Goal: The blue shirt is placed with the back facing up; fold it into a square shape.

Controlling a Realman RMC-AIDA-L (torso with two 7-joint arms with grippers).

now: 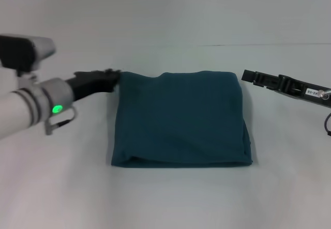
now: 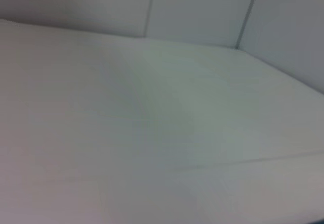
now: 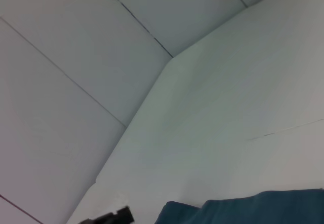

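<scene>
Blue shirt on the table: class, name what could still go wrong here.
1. The left gripper sits at the far left corner of the folded blue shirt; pulling away could drag that corner and spoil the square.
2. The right gripper is close beside the far right corner and could snag it.

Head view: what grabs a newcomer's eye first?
The blue shirt, already folded into a near-square, lies mid-table. The left gripper sits at its far left corner, touching the edge. The right gripper hangs just off the far right corner, apart from the cloth.
</scene>
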